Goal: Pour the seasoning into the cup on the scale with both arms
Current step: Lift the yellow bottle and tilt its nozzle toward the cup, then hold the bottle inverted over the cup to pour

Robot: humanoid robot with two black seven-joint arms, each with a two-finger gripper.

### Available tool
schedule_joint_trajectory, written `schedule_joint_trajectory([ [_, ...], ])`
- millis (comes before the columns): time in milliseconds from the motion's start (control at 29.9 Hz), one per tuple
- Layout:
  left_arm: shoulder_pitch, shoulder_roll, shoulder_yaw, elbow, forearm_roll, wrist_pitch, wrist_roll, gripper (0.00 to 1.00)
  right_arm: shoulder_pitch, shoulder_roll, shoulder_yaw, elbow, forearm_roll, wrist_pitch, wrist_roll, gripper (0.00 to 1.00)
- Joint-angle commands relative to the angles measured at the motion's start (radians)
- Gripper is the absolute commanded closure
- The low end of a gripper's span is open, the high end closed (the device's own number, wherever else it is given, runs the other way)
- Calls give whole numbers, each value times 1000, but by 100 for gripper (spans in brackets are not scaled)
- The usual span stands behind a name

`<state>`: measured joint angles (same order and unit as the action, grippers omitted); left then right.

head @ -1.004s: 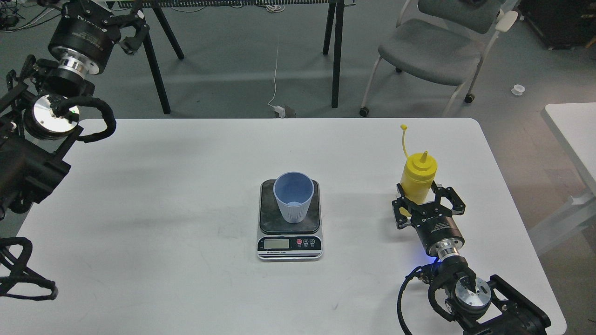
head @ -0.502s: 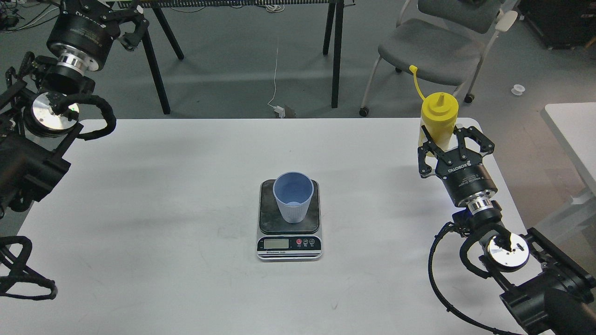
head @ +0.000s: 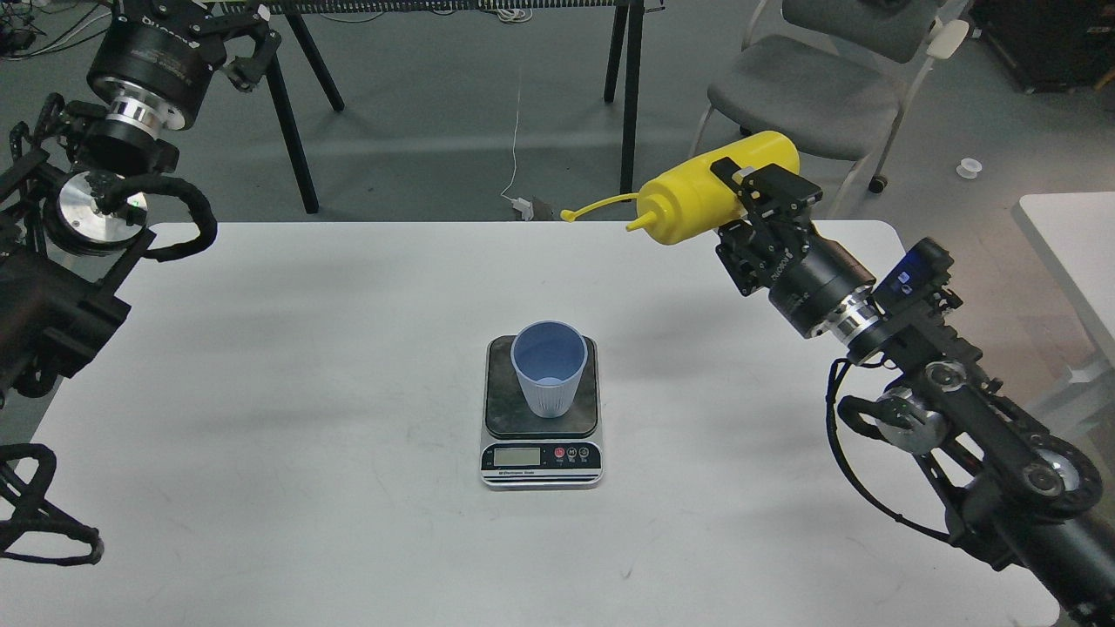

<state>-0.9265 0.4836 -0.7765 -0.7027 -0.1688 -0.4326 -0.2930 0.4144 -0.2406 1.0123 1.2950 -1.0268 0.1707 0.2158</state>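
Seasoning bottle (head: 710, 187) is lying almost on its side in the air above the far right part of the desk (head: 305, 366), its nozzle pointing left and its cap strap trailing ahead of the tip. In the head view, the right hand (head: 756, 193) is pinching the bottle around its body. The nozzle is sitting well apart from the cup (head: 549, 367), up and to the right of it, so nothing is going into the cup yet. The cup is standing upright on the dark plate of the scale (head: 541, 453) at mid-desk, and it is looking empty. The left hand (head: 237, 48) is hanging high at the far left, off the desk's edge; its fingers are spread.

By my judgement the pickup is done and the tilt is partway; bringing the nozzle over the cup and squeezing are left. White lettering is showing on both wrists, but it is too small to read. The scale's display is showing no readable digits.
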Motion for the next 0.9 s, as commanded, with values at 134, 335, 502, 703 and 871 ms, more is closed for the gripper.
schedule_joint_trajectory([
  [134, 8, 6, 2, -4, 2, -2, 2, 1, 90, 56, -170, -9, -300, -88, 0, 62],
  [335, 9, 7, 0, -4, 0, -2, 2, 1, 184, 32, -248, -9, -461, -89, 5, 62],
  [502, 9, 12, 0, -4, 0, 0, 2, 1, 291, -54, -345, -26, -558, -89, 8, 61],
  [703, 9, 12, -1, -4, 0, 0, 2, 1, 359, -120, -411, -28, -705, -89, 28, 61],
  [871, 9, 10, -1, -6, 2, 0, 2, 1, 386, -124, -462, -40, -762, -89, 50, 62],
])
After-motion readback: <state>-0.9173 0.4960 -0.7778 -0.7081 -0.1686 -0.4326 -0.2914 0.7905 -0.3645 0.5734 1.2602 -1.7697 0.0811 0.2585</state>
